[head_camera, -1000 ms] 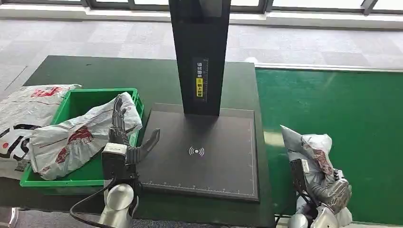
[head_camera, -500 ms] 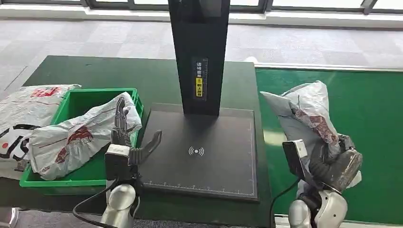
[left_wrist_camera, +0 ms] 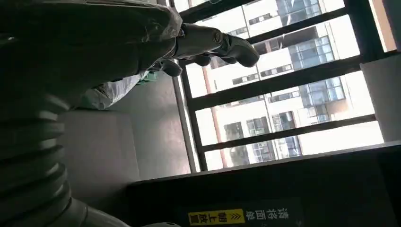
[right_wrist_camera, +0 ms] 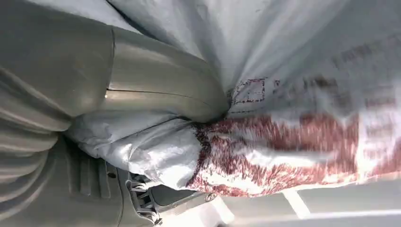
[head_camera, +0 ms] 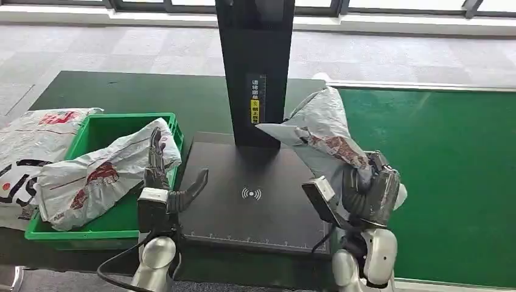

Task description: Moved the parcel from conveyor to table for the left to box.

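Observation:
My right hand (head_camera: pixel 370 196) grips a crumpled grey-white parcel (head_camera: pixel 320 129) with red print, held up over the right edge of the black scan pad (head_camera: pixel 243 213). In the right wrist view the thumb (right_wrist_camera: pixel 156 94) presses into the parcel (right_wrist_camera: pixel 293 142). My left hand (head_camera: pixel 163 182) stands open at the pad's left edge, fingers pointing up beside the green box (head_camera: pixel 91 230), thumb spread toward the pad. Its fingers (left_wrist_camera: pixel 217 45) hold nothing in the left wrist view. Another parcel (head_camera: pixel 100 173) lies across the green box.
A black post (head_camera: pixel 255 67) with a yellow label rises from the back of the pad. The green conveyor (head_camera: pixel 444 176) runs along the right. A further bagged parcel (head_camera: pixel 27 149) lies on the dark table left of the box.
My right hand has lifted the parcel off the conveyor and carried it left and up, to the pad's right edge. The left hand has hardly moved.

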Available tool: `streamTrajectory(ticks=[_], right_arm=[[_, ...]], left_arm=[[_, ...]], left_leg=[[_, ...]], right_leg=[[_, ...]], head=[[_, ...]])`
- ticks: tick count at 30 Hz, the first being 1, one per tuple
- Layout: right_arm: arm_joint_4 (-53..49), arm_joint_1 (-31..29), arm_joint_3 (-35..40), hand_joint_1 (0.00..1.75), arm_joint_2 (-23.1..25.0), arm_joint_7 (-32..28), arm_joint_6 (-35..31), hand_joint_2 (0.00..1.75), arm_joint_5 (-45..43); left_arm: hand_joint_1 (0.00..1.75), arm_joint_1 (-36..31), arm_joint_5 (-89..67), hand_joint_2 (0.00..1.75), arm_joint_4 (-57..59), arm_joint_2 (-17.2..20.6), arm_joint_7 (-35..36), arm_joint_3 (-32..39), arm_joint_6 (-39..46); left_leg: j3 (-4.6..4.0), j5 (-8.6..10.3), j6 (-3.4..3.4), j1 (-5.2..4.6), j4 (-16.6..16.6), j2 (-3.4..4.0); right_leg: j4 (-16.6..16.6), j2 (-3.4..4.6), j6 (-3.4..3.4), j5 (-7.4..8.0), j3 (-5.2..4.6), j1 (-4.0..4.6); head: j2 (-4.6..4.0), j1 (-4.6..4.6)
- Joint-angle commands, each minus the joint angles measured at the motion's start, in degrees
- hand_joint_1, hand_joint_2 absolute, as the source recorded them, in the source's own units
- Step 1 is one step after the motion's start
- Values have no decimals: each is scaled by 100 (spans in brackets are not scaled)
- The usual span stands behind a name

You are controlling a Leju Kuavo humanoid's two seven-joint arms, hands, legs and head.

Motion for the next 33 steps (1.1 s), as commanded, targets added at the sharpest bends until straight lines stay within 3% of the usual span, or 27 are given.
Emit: streamTrajectory(ticks=[1, 11, 22, 23, 33], right_arm=[[1505, -21, 870, 175, 17, -204, -9, 175, -509], [1640, -85, 844, 175, -15, -168, -9, 175, -548], [2811, -565, 690, 175, -11, -185, -52, 175, -737], [3018, -648, 650, 0, 5, -127, 1, 175, -750], [3469, -743, 577, 0, 1, -135, 109, 175, -854]], left_arm=[[0, 185, -20, 175, 187, -208, 26, -181, 140], [0, 155, -47, 175, 255, -208, 47, -202, 180], [0, 103, -110, 175, 415, -208, 30, -259, 306], [0, 103, -123, 175, 421, -208, 35, -272, 345], [0, 165, -154, 175, 303, -190, 75, -234, 515]], left_leg=[[29, 0, 7, 2, -23, 12], [16, 0, 8, 1, -15, 4], [21, 3, 11, 1, -21, 10], [12, 1, 8, -1, -12, 6], [11, 2, 9, -1, -15, 10]], right_leg=[[-21, 2, -11, 1, 23, 5], [-17, -5, -8, 1, 15, 4], [-23, -2, -10, 6, 19, 5], [-12, -1, -6, 2, 10, 2], [-15, 0, -9, 4, 12, 2]], head=[[0, 0], [0, 0], [0, 0], [0, 0], [0, 0]])
